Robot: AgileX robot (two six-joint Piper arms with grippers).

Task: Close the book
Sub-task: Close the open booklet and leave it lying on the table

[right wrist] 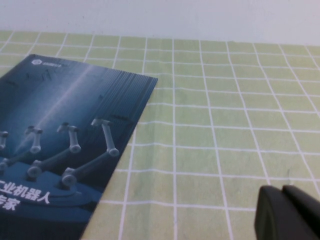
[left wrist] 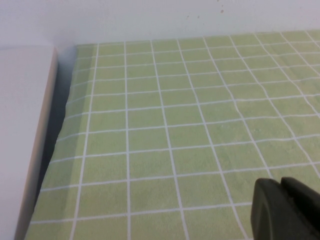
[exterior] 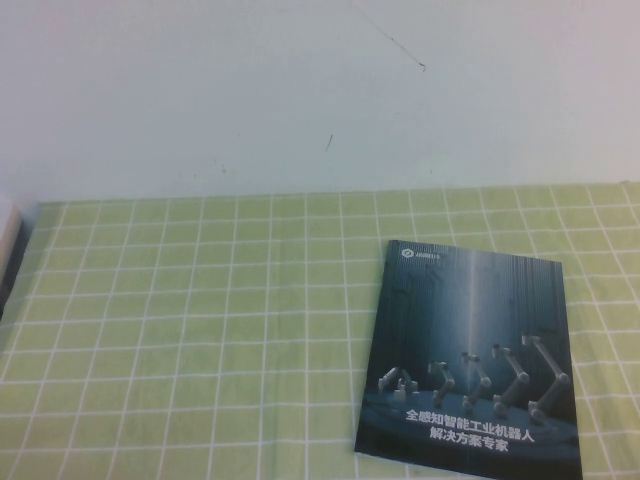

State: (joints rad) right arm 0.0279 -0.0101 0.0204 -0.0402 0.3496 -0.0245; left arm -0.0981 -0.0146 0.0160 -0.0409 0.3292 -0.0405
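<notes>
A dark blue book [exterior: 470, 360] lies flat and closed on the green checked cloth, front right in the high view, its cover with robot arms and white Chinese text facing up. The right wrist view shows the same book [right wrist: 65, 140]. My right gripper [right wrist: 282, 192] hangs over bare cloth to the right of the book, fingers pressed together, holding nothing. My left gripper [left wrist: 281, 184] is over bare cloth far to the left, fingers together and empty. Neither arm shows in the high view.
The green checked cloth [exterior: 200, 330] covers the table up to a white wall [exterior: 300, 90] at the back. A white box edge [left wrist: 25, 140] stands at the table's left side, also seen as a white box corner [exterior: 8, 240].
</notes>
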